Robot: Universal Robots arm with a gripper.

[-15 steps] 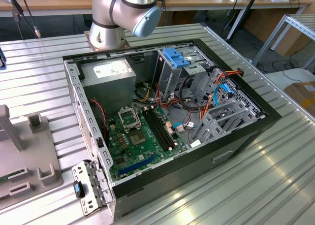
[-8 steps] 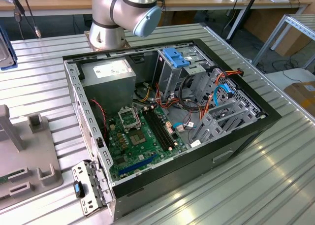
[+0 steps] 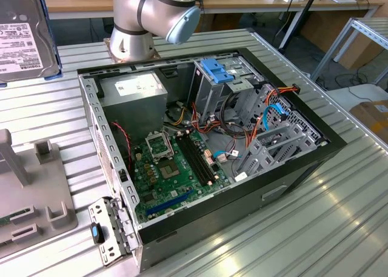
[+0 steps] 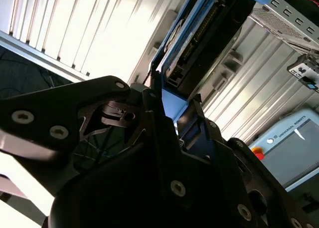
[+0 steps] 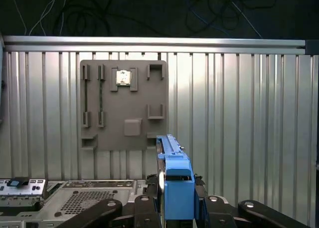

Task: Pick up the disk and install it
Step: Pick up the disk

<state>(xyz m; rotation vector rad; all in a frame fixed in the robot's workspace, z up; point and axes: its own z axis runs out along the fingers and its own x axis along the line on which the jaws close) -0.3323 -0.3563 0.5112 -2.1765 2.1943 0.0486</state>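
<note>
1. Flat rectangular disk (image 4: 214, 33), dark-and-silver body framed in a bright blue plastic carrier, clamped at one short end between the fingers of the black tool (image 4: 175, 104); no gap seen between the finger pads and the blue rail.
2. Long axis pointing straight out from the tool, away from the wrist. In the first wrist view, turned edge-on, with the thin blue side of the disk (image 5: 172, 153) rising from the closed tool (image 5: 175, 198).
3. In the exterior view, the labelled face of the disk (image 3: 21, 34) up at the exterior view's left, raised off the ribbed silver metal desk (image 3: 303, 228) and well apart from the open black computer case (image 3: 212, 143).
4. Inside that case:
   - an upright grey metal drive cage (image 3: 209, 98) topped by a light-blue plastic bracket (image 3: 218, 71);
   - a green circuit board (image 3: 176, 168) on the floor;
   - a grey power supply box (image 3: 133, 95);
   - loose red, orange and blue cables around the cage.
5. Beside the case, toward the exterior view's left, a grey slotted fixture plate (image 3: 36, 192) flat on the desk; in the first wrist view, one small silvery square part seated in a recess of that fixture plate (image 5: 124, 103), most other recesses bare.
6. Behind the case, the silver-and-grey jointed arm (image 3: 151, 13).
</note>
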